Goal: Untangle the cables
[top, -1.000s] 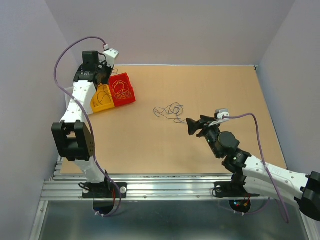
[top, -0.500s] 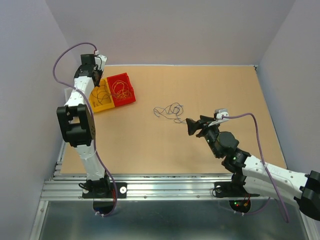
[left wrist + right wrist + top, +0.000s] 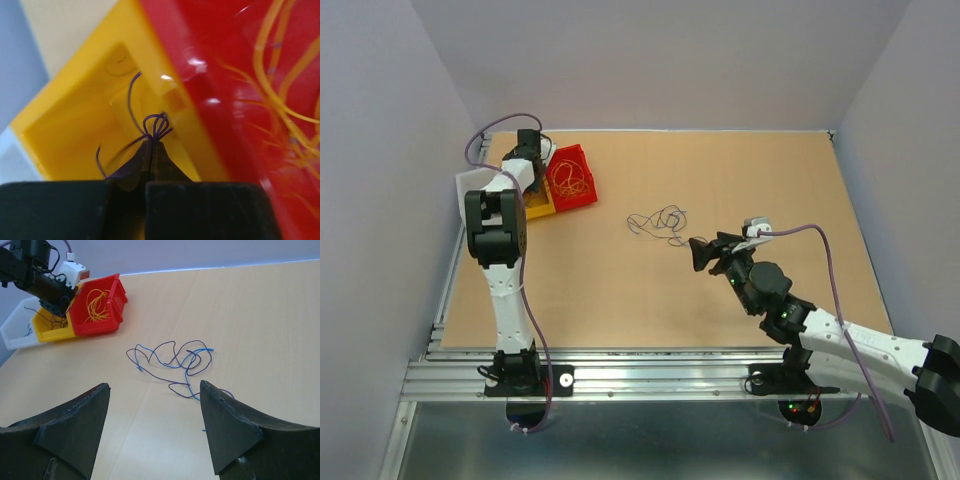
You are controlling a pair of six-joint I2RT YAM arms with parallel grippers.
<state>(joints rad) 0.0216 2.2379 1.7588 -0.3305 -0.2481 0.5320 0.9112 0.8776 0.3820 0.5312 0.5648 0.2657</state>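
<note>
Swung over the glossy yellow bin [image 3: 75, 125], left tool [image 3: 151, 144] pinches looped wire [image 3: 156, 131] (right tool [image 3: 154, 386] wide).

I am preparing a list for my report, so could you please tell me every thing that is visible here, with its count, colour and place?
wire tangle: count unclear, blue and dark, mid-table, in front of the right end effector
orange-yellow wires: bundle, count unclear, inside the red bin
held wire: one, dark blue, over the yellow bin
red bin: one, red, far left part of the table
yellow bin: one, yellow, against the red bin's left side
white bin: one, white, left of the yellow bin
table: one, tan
lilac cords: two, one on each arm
left end effector: black, shut on the held wire
right end effector: black, open, empty
</note>
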